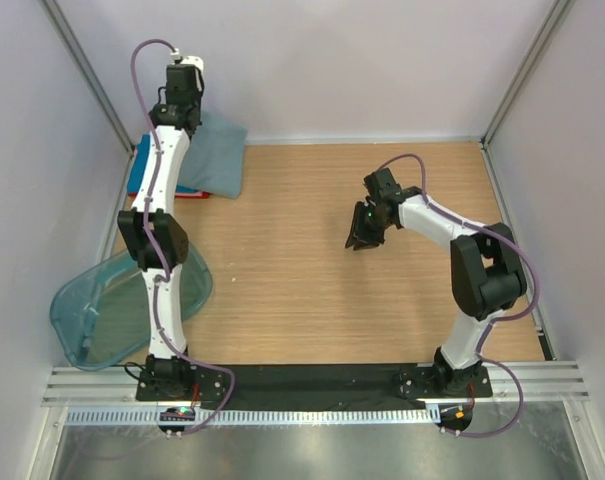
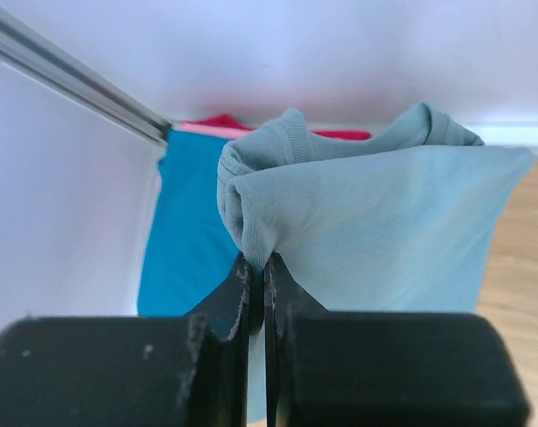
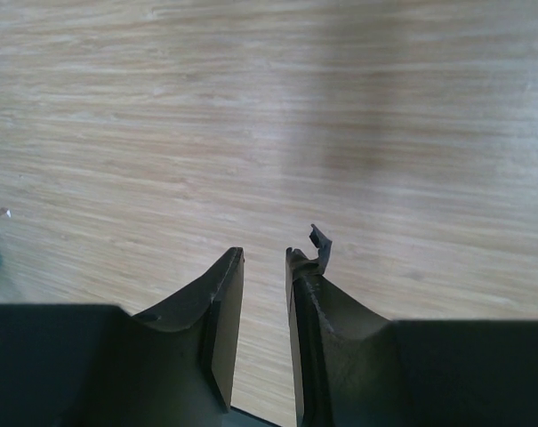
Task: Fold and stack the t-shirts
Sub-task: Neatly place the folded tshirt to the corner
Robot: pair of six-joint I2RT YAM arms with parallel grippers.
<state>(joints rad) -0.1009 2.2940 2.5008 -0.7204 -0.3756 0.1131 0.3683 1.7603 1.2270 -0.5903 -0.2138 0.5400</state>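
L pincer (image 2: 257,264) pinches soft grey-blue tee (image 2: 384,231) at bunched fold.

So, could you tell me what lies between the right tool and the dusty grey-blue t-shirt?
Nothing: in the top view only bare light wooden tabletop separates the right tool from the dusty grey-blue cloth t-shirt.

Light: bright, even, diffuse.
Shadows: soft dark band across the bench (image 3: 357,107), right wrist view.
Focus: jaws blurred close-up; overhead view sharp.
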